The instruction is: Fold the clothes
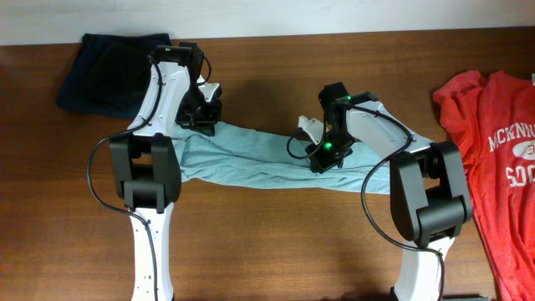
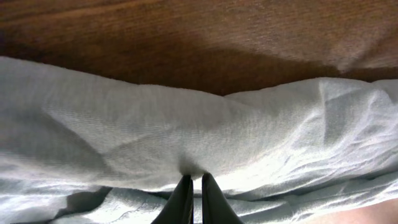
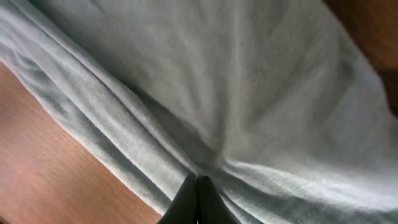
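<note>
The pale grey-teal T-shirt (image 1: 251, 163) of the clothes lies bunched into a long band across the middle of the table, pulled between both arms. My left gripper (image 1: 203, 113) is shut on the band's far left edge. In the left wrist view its dark fingers (image 2: 184, 200) pinch a fold of the shirt (image 2: 186, 124) at the gripper's tips (image 2: 196, 178). My right gripper (image 1: 322, 155) is shut on the shirt's right part. The right wrist view has its tips (image 3: 197, 178) pressed together on gathered cloth (image 3: 249, 81). A red T-shirt (image 1: 501, 167) with white lettering lies at the far right.
A dark navy garment (image 1: 113, 71) lies folded at the back left, near the left arm. The red T-shirt runs over the table's right edge. Bare brown wood (image 1: 276, 242) shows in front of the teal shirt and behind it (image 1: 267, 92).
</note>
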